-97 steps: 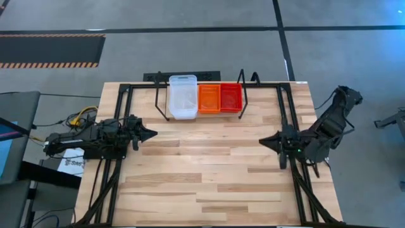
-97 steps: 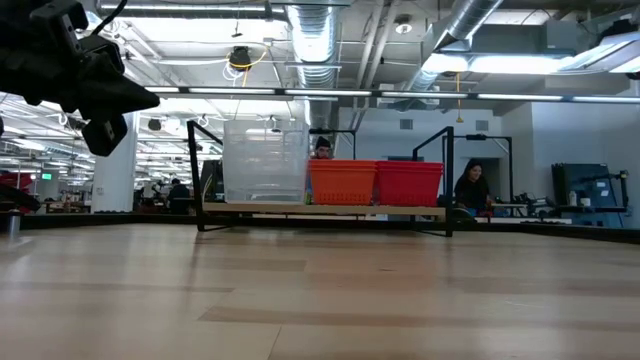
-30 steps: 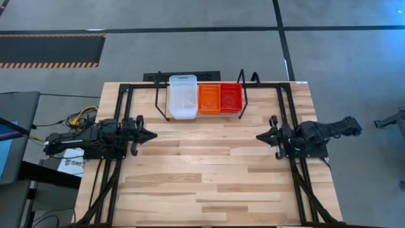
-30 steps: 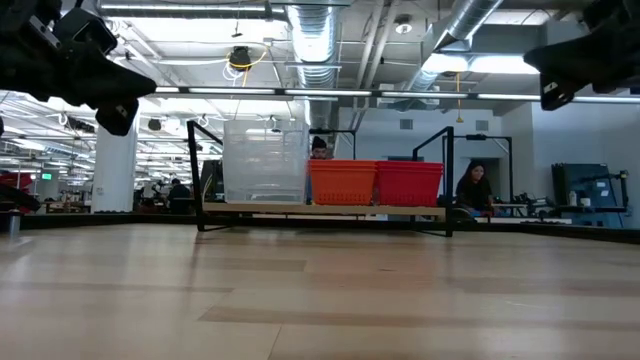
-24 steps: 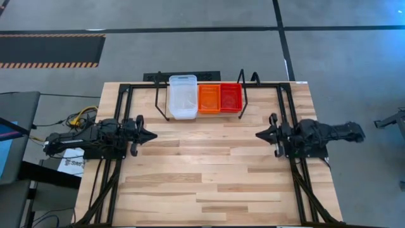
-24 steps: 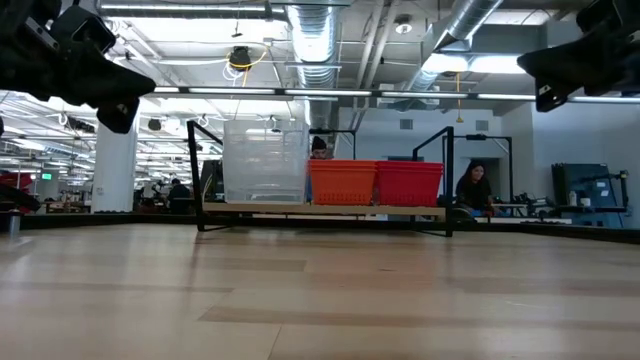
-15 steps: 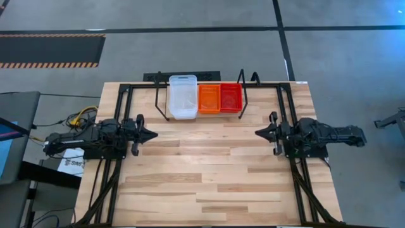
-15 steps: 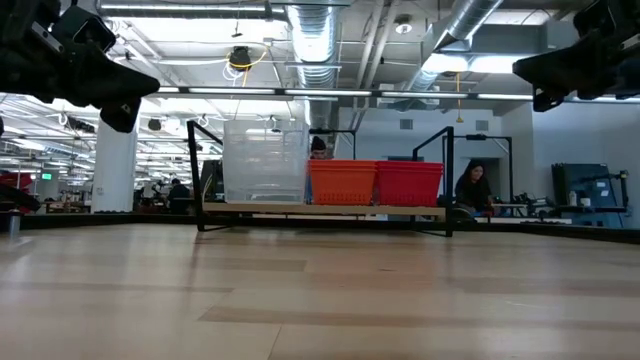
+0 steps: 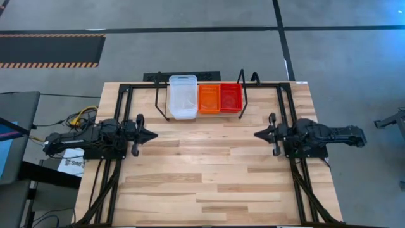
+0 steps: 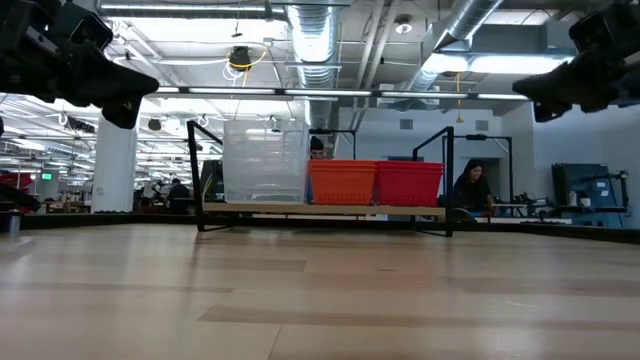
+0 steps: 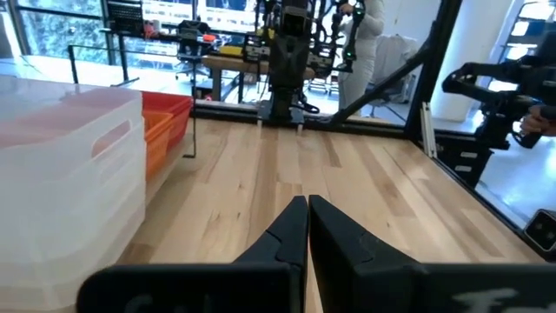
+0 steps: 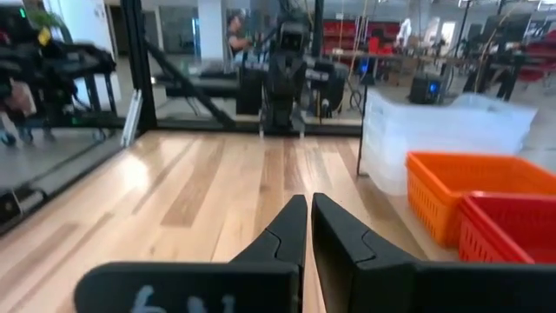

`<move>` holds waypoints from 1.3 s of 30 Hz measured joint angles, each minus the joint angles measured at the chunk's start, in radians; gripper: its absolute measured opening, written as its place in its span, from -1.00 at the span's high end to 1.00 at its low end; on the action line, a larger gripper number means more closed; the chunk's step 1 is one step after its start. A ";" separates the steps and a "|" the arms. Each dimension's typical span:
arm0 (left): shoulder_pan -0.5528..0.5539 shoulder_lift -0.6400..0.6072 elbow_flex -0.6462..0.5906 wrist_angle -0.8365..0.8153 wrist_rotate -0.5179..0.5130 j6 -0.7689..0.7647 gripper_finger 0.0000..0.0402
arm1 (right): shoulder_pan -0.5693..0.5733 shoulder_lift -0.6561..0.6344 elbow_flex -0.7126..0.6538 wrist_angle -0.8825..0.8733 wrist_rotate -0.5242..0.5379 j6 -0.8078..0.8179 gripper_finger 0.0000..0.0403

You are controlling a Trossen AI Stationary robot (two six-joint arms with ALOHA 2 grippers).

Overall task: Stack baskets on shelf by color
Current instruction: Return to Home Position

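When we start at the near side, we see the light wood planks of the worktop (image 9: 202, 171). A bit farther in, the two dark arms reach in, one from each side, and they point at each other across the middle. The left end effector (image 9: 154, 134) hangs over the left side of the worktop. Its two dark fingers (image 11: 282, 239) are pressed together with nothing between them. The right end effector (image 9: 256, 134) hangs over the right side, well apart from the left one. Its fingers (image 12: 343, 239) are closed and empty too. At the far edge stands the shelf (image 10: 325, 211) on thin black legs. On it we see three piles in a row, side by side. The clear baskets (image 9: 183, 98) are on the left, and their pile is the tallest and widest. The orange baskets (image 9: 209, 99) are in the middle, touching the red baskets (image 9: 231, 97) on the right. Both end effectors are well apart from the shelf. Behind the worktop is a big room with pipes on the ceiling. One person (image 10: 472, 186) sits there, and another person (image 10: 320, 147) shows just above the piles.
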State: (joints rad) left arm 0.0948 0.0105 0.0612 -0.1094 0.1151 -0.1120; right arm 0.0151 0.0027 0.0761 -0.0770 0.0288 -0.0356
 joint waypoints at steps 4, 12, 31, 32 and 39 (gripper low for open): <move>0.000 0.000 0.000 -0.005 -0.025 0.000 1.00 | 0.000 0.000 0.000 -0.067 0.000 -0.010 0.79; 0.000 0.000 0.000 -0.009 -0.049 -0.021 1.00 | 0.004 0.000 0.003 -0.103 0.000 -0.023 0.79; 0.000 0.000 0.000 -0.006 0.004 0.018 1.00 | 0.042 0.000 0.000 -0.086 0.000 -0.096 0.79; 0.000 0.000 0.000 -0.006 0.004 0.018 1.00 | 0.042 0.000 0.000 -0.088 0.000 -0.097 0.79; 0.000 0.000 0.000 -0.006 0.005 0.017 1.00 | 0.042 0.000 -0.001 -0.075 -0.001 -0.110 0.79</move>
State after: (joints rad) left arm 0.0948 0.0105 0.0612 -0.1158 0.1200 -0.0952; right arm 0.0566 0.0025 0.0753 -0.1515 0.0279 -0.1456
